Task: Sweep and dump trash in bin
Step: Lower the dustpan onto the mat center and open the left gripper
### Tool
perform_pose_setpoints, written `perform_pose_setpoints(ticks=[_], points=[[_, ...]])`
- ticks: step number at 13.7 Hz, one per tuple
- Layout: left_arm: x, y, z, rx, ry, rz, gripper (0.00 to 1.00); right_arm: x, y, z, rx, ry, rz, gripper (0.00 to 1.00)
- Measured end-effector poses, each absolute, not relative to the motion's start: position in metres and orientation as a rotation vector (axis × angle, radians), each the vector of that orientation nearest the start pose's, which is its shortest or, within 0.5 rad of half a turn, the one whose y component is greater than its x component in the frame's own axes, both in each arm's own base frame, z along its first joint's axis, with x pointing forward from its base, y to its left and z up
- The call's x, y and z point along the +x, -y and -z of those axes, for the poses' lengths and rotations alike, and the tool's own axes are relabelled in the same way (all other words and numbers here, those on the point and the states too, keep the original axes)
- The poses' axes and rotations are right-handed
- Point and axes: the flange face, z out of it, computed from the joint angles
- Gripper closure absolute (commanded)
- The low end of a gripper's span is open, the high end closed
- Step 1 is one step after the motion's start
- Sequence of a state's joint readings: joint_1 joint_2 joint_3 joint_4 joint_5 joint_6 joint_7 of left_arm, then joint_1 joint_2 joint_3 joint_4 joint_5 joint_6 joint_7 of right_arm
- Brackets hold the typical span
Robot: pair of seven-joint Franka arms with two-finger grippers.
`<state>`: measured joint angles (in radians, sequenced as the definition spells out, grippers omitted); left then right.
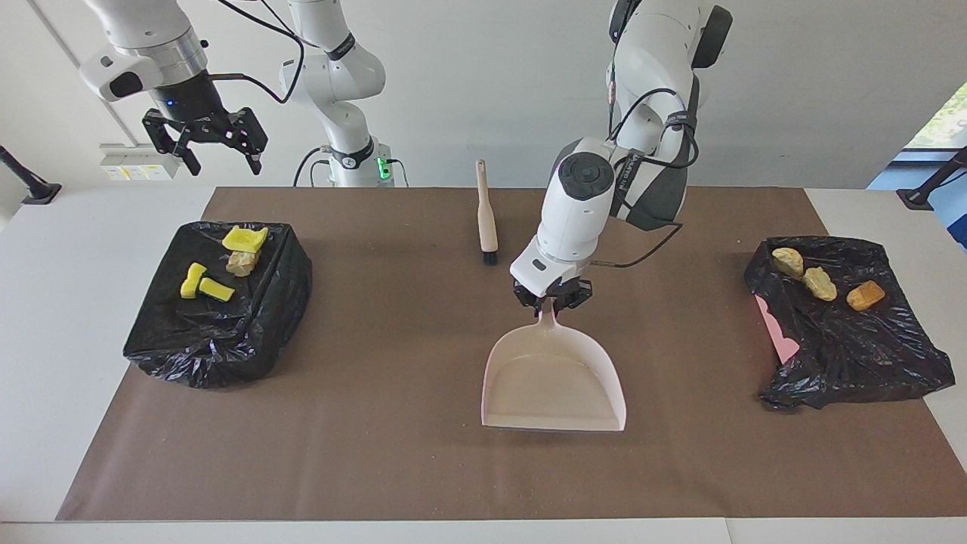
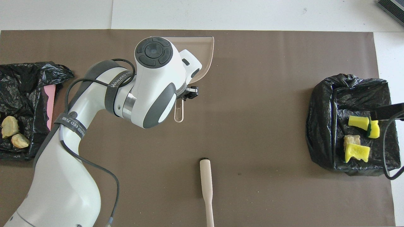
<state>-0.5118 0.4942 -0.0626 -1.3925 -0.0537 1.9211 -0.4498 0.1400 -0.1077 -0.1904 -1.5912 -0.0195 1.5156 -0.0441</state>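
At the middle of the brown mat, the left gripper is raised, holding the handle of the pale pink dustpan, its fingers narrowed about the handle's neck; the pan is held up off the mat and empty, its handle pointing toward the robots and its open mouth away from them. The hand brush lies near the pan, nearer to the robots, its long axis running straight toward them with the dark bristles at the end closest to the pan. No gripper touches it.

None of the trash is on the mat. Yellow sponge bits and a tan chunk rest on the black-bagged bin toward the right arm's end of the table, and three bread-like chunks lie on a crumpled black bag toward the left arm's end, a pink edge showing under it.

Over the bagged bin hangs the right gripper, raised and waiting, fingers spread wide. That arm looks the better placed to take the brush, though the brush lies well apart from it, toward the table's middle. With the pan empty, the bread-like chunks at the left arm's end seem the likeliest load for it.
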Motion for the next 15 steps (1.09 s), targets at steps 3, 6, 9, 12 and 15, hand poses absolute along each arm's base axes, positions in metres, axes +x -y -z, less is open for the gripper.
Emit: perform_pose_setpoints(ticks=[3,6,9,12,15], points=[[0.584,0.404,-0.399,-3.228,-0.196,-0.058,1.0,0.514,0.036,-0.666,-3.141,-0.028,0.047,0.0],[0.575,0.431,-0.36,-3.232,-0.227,-0.057,1.0,0.514,0.042,-0.666,-3.14,-0.049,0.046,0.0],[0.571,0.43,-0.345,-3.221,-0.226,-0.087,1.0,0.512,0.062,-0.665,-3.138,-0.108,0.036,0.0],[0.559,0.431,-0.331,-3.207,-0.238,-0.117,1.0,0.512,0.067,-0.664,-3.112,-0.13,0.03,0.0],[0.548,0.432,-0.332,-3.198,-0.255,-0.131,0.15,0.512,0.065,-0.663,-3.113,-0.123,0.029,0.0]])
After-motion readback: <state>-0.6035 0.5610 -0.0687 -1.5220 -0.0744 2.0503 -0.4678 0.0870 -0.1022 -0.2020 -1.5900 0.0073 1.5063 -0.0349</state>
